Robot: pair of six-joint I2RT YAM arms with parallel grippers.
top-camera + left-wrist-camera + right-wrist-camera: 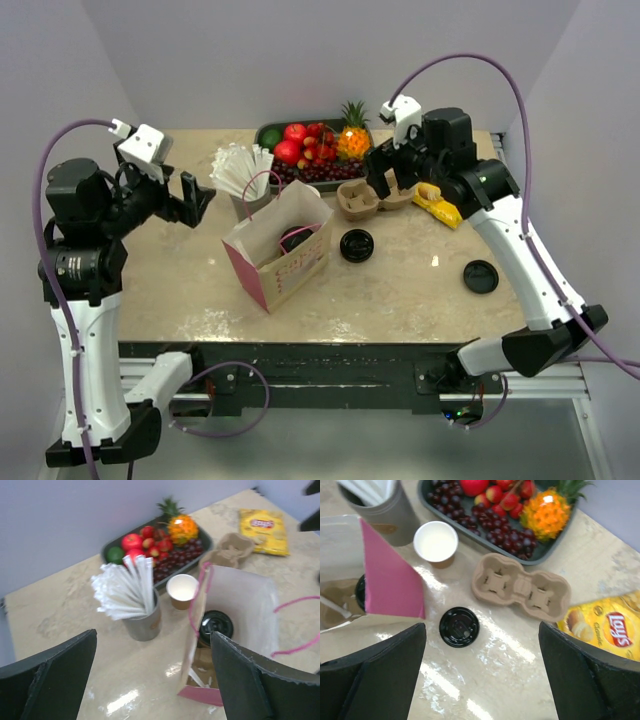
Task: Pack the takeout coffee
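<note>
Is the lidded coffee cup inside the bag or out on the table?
Inside the bag. The takeout coffee shows its black lid down within the open paper bag, lid facing up.

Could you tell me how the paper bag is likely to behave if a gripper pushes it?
The paper bag would probably flex, since its thin walls bow open. It may slide easily on the glossy table, though the lidded coffee cup inside adds some weight.

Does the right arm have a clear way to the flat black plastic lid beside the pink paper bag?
Likely yes: the flat black plastic lid lies uncovered near the open right pincer.
</note>
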